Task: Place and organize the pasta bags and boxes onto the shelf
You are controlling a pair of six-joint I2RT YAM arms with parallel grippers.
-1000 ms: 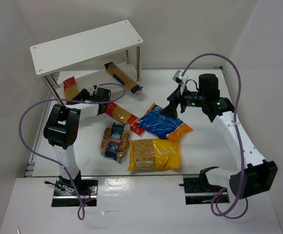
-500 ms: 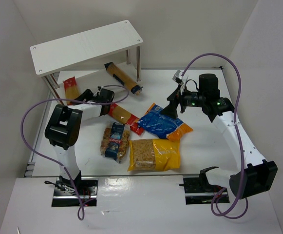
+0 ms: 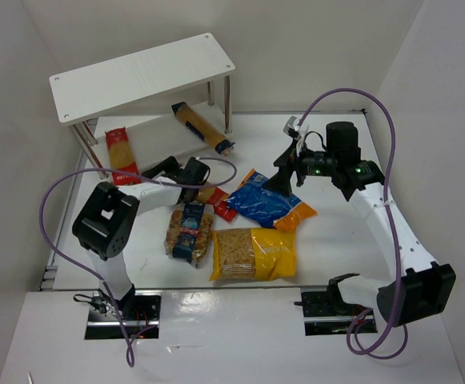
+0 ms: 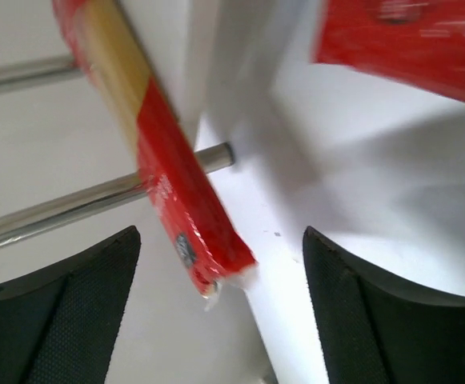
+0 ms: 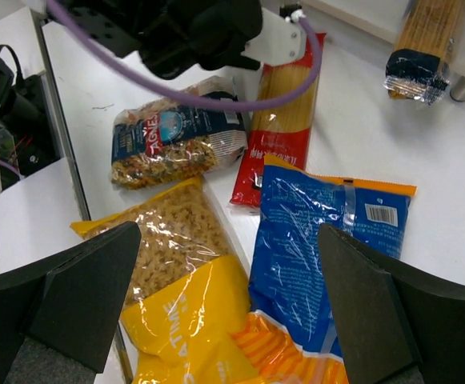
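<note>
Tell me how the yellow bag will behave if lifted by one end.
The yellow bag will probably sag: thin film over loose short pasta, visible through its clear half. It lies flat and wide, so it likely slides rather than rolls. Its glossy film may slip.

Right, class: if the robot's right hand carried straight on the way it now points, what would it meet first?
Most likely the left arm. The right wrist view shows it ahead of the open right hand, with nothing in between. How far off it is remains unclear.

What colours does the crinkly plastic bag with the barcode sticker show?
Blue bag, orange end; right wrist view.
</note>
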